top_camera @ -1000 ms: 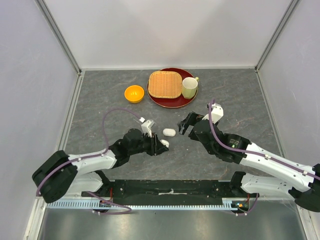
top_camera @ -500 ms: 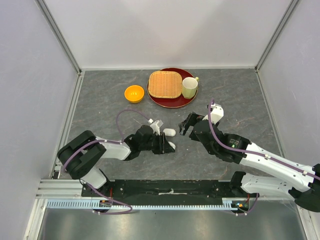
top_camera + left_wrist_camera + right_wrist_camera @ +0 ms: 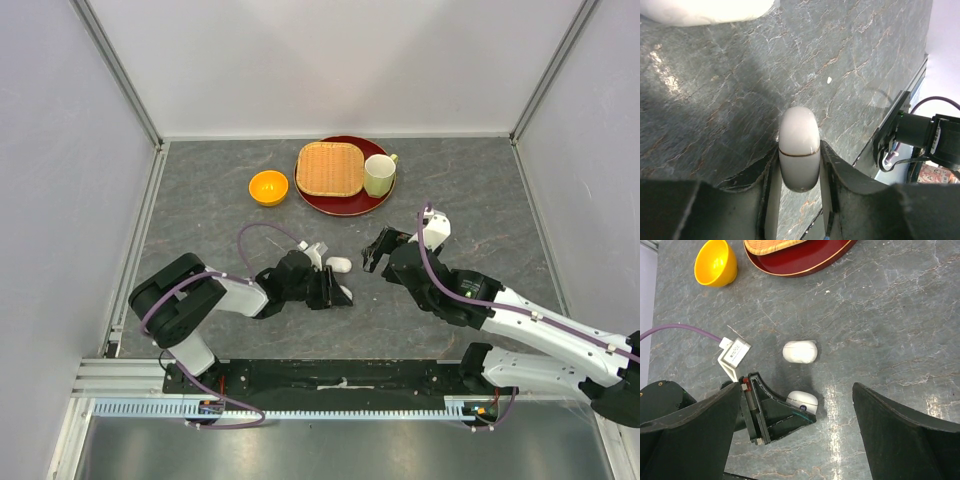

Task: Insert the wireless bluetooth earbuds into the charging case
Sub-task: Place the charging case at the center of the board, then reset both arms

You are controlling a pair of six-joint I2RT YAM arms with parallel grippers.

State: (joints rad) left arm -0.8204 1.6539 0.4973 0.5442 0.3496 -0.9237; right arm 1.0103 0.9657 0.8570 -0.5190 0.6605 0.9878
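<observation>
— Grey marbled table (image 3: pixel 480 190) between white walls. What's largest on it?

— Two arms reaching in from the near edge. The left arm (image 3: pixel 200 300) is folded low and the right arm (image 3: pixel 500 300) stretches toward the middle.

— Then?

— A red tray (image 3: pixel 340 209) at the far edge, about midway along it. It carries a woven basket (image 3: pixel 330 168), with a pale cup (image 3: pixel 378 176) to the basket's right. An orange bowl (image 3: pixel 268 187) stands on the table just left of the tray.

— The grippers?

— The left gripper (image 3: pixel 336 293) has its jaws pinching a white case (image 3: pixel 799 130), one finger on each side, near the table's middle. Whether the case rests on the table, I cannot tell. The right gripper (image 3: pixel 376 250) has its jaws spread wide with nothing between them.

— Anything smaller?

— An other case (image 3: pixel 338 265), closed, lies just beyond the held one toward the far edge, touching neither gripper. I cannot make out any earbuds.
</observation>
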